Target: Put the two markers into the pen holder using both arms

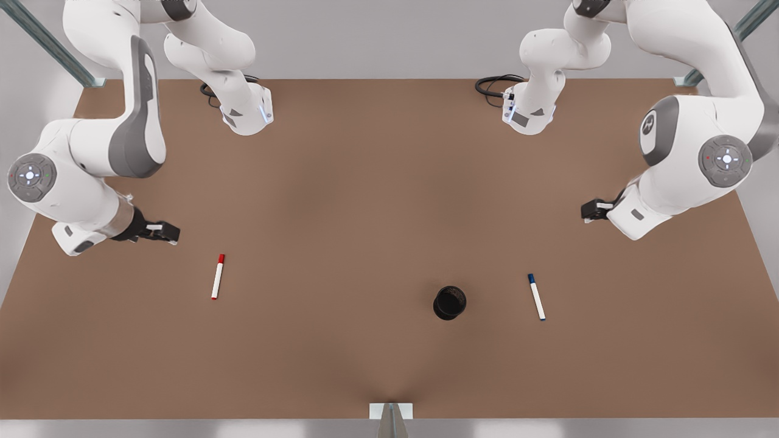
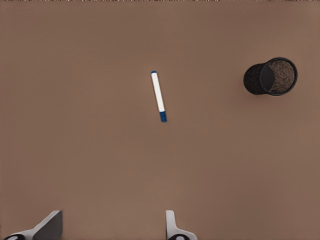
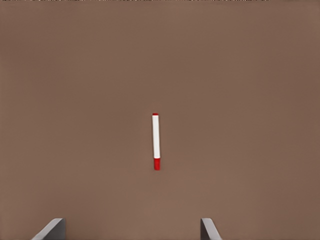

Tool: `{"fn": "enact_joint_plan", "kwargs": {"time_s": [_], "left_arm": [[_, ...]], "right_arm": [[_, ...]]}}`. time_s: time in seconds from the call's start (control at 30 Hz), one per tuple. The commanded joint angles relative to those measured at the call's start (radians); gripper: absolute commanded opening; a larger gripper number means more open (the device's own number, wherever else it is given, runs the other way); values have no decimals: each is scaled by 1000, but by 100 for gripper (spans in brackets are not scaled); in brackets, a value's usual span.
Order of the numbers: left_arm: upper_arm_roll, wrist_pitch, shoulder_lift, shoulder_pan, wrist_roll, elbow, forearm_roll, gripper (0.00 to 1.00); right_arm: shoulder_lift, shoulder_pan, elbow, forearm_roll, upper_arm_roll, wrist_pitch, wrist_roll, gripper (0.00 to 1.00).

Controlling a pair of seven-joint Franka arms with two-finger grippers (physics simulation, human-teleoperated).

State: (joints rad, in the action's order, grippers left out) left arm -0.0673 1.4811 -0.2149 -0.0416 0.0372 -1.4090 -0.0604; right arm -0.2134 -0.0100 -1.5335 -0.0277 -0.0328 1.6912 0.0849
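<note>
Front view takes in the brown table (image 1: 377, 201), the largest thing here, with a white arm bent over it from each far corner. The left wrist view looks down on the blue-capped marker and the pen holder, so the left gripper (image 1: 591, 210) belongs to the arm on the front view's right. The right gripper (image 1: 165, 233), whose wrist view looks down on the red-capped marker, is on the front view's left.

Both grippers hang above the table holding nothing and touching nothing. In the left wrist view the left gripper's fingers (image 2: 50, 226) stand well apart, cut off by the picture's edge. The right gripper's fingers (image 3: 52, 228) are likewise spread wide and cut off in its own wrist view.

The pen holder (image 1: 450, 302) stands upright on the near part of the table, slightly to the front view's right of centre, its inside dark. The blue-capped marker (image 1: 537, 297) lies flat near it, farther to the front view's right. The red-capped marker (image 1: 217, 277) lies flat well apart on the front view's left, nearer than the right gripper. Small markings on the arm bases cannot be read.
</note>
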Motion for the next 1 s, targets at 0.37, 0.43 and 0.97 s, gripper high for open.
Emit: {"fn": "enact_joint_plan", "kwargs": {"time_s": [0.37, 0.43, 0.97], "left_arm": [[1, 622, -508, 69, 363, -1, 41, 100], [0, 620, -526, 49, 406, -1, 40, 100], [-2, 777, -659, 17, 236, 4, 25, 79]], "right_arm": [[-503, -31, -73, 6, -15, 624, 67, 100], [-543, -36, -77, 6, -18, 622, 99, 100], [-549, -35, -91, -1, -21, 610, 95, 39]]}}
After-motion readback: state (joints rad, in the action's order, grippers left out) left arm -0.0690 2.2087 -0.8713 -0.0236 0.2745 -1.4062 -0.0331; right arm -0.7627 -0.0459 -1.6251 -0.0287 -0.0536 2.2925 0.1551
